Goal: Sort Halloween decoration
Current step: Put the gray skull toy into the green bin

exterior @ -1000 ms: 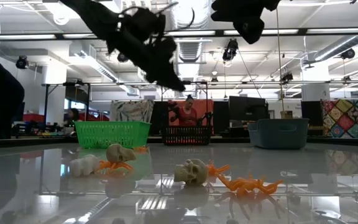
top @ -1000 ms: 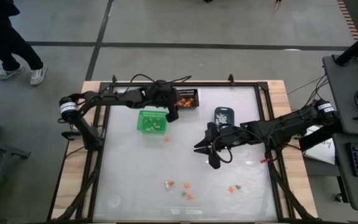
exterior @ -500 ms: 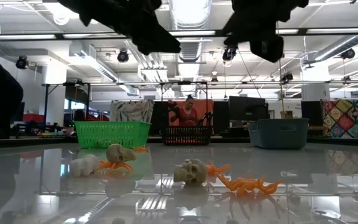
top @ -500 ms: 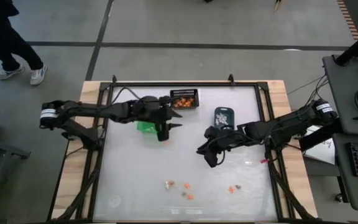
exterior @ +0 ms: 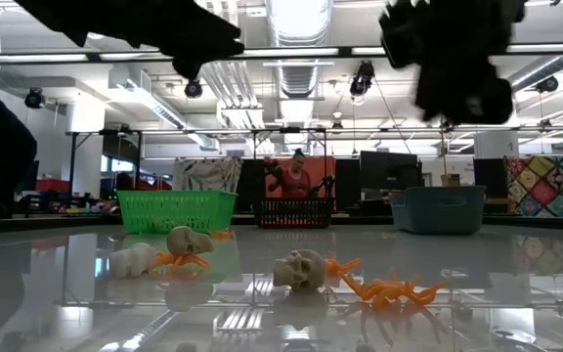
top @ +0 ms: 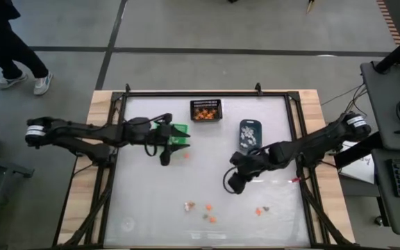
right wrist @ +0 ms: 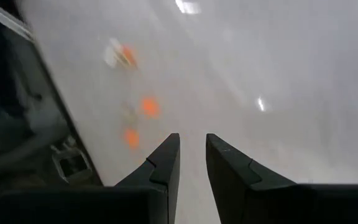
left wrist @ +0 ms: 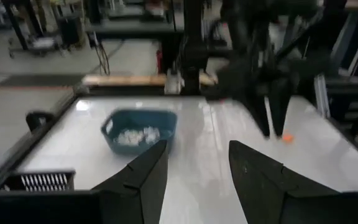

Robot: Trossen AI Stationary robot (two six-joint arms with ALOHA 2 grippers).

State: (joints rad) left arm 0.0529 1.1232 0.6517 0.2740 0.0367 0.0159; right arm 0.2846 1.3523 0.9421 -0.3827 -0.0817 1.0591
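Halloween decoration (top: 207,211) scattered on worktop (top: 144,194), near edge, centre. Right gripper (top: 232,185) above it, nearer, just beyond trinkets, fingers narrowly parted, empty. Left gripper (top: 167,154) by green bin (top: 178,132), fingers spread, empty.

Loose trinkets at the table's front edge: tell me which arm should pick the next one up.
Right. The right gripper hangs over bare table nearest the loose trinkets, and its wrist view shows them ahead. The left gripper is open but sits back by the green bin, farther from the cluster.
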